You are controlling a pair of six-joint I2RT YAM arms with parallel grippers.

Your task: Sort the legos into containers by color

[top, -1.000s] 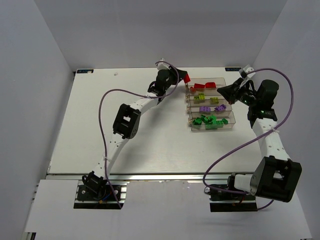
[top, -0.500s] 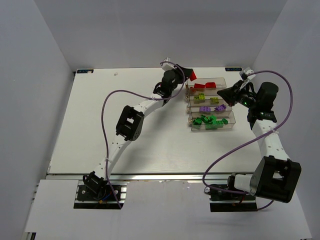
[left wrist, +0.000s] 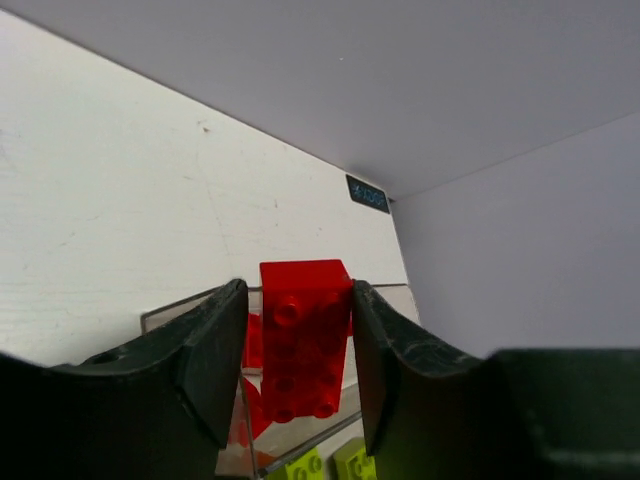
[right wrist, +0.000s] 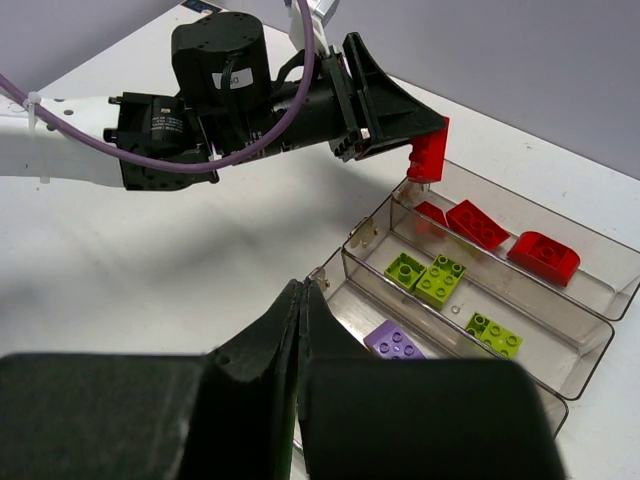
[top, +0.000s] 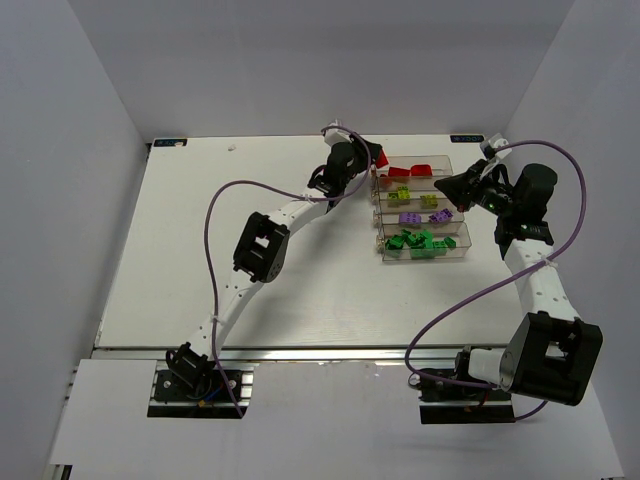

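over the 9 o'clock end of the far bin in the top view, the left gripper [top: 378, 158] has a red brick [top: 381, 162] between its two fingers. in the left wrist view the brick stands upright, studs toward the camera, a pad on either side. a second ago the same brick hung a bit further toward 9 o'clock, beside the row's corner. half a second ago it sat more toward 12 o'clock. now it is back down at the far bin's end wall, grip opening. in the right wrist view the brick's lower end is just above that bin's rim; cannot tell if it touches. the containers [top: 466, 250], four joined clear bins, are in the same spot. from 12 to 6 o'clock they hold red legos [top: 421, 170], yellow-green legos [top: 400, 195], purple legos [top: 410, 217] and green legos [top: 420, 243]. at 3 o'clock of the row the right gripper [top: 446, 184] hovers, jaws pressed fully together, holding nothing, barely shifted since the earlier frames.
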